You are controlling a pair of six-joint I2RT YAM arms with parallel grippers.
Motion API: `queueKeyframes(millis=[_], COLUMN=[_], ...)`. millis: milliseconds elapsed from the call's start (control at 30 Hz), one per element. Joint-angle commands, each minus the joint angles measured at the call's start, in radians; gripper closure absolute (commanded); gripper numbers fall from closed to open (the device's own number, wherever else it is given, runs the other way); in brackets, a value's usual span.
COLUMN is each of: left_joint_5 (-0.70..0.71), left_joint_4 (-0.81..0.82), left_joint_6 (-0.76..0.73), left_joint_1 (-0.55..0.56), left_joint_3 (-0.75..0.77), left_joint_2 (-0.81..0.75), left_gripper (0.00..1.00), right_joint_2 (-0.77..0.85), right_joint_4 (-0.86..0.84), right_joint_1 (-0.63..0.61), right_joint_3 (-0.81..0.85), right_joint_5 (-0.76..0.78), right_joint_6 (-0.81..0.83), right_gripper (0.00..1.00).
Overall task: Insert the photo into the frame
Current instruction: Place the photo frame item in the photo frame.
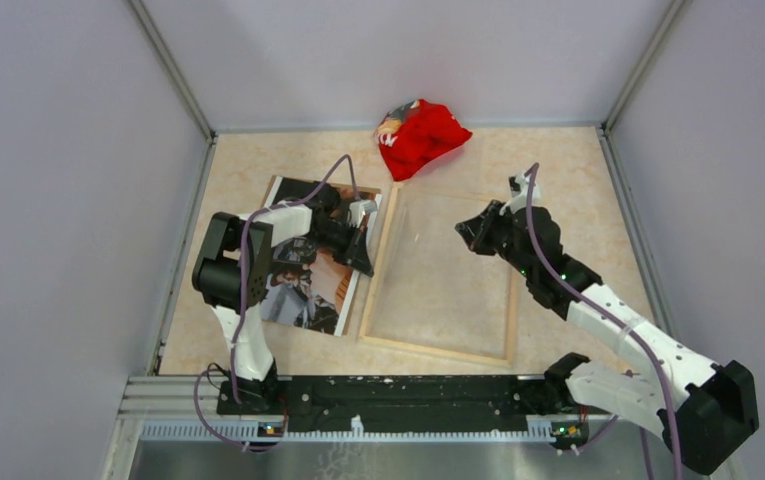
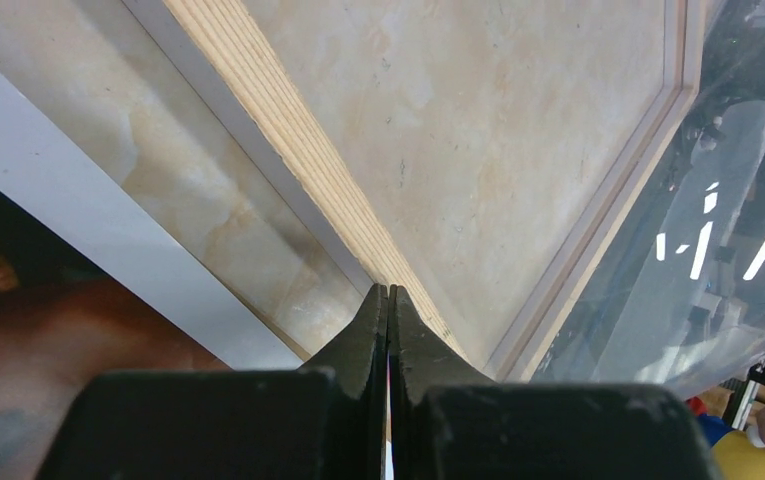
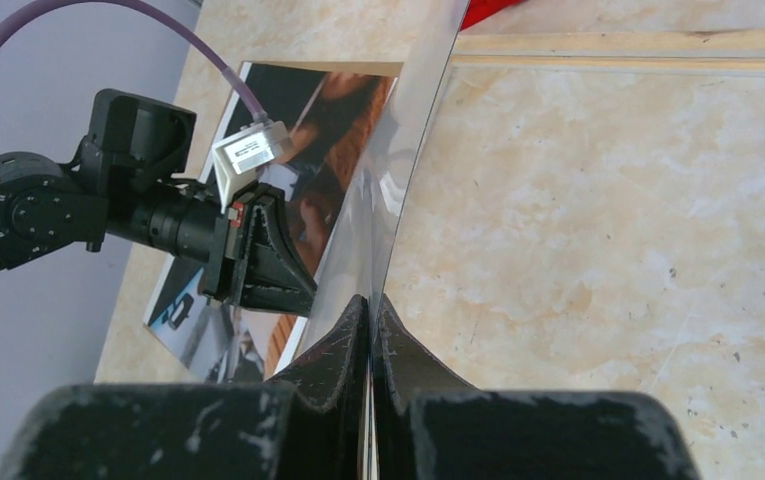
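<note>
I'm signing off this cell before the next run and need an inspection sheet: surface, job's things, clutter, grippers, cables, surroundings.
Surface: beige marbled tabletop, no spills seen.
Job's things: photo lies flat, picture up, left of the frame and partly under the left arm. The frame lies at centre, pale wood up. Its clear pane is raised above it and curved.
Clutter: red cloth bunched at the far edge.
Grippers: right gripper shut on the pane's edge. Left gripper shut over the frame's left rail; grip on the pane unclear.
Cables: purple cable arcs along each arm.
Surroundings: plain pale walls on three sides.
</note>
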State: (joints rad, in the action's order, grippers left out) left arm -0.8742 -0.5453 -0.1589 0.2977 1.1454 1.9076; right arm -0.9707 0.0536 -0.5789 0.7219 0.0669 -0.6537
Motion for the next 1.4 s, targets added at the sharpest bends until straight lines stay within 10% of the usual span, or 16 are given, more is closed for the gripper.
queueKeyframes(millis=[0,800,1367], left_joint_5=[-0.041,-0.051,-0.049], left_joint_4=[0.001,0.001,0.007], left_joint_6=[0.001,-0.007,-0.014], left_joint_1=[0.022,0.024,0.024], left_joint_3=[0.028,0.017,0.011], left_joint_2=[0.015,0.015,0.019], left_gripper=[1.0,1.0,1.0], right_joint_2=[0.026,0.07,0.013], right_joint_4=[-0.057,-0.044,-0.095], right_joint_1=[-0.007,-0.059,-0.059], right_joint_3=[-0.016,-0.053,-0.044], right_joint_5=[0.1,0.227,0.1], right_joint_6=[0.027,0.059,-0.272], right_gripper=[1.0,1.0,1.0])
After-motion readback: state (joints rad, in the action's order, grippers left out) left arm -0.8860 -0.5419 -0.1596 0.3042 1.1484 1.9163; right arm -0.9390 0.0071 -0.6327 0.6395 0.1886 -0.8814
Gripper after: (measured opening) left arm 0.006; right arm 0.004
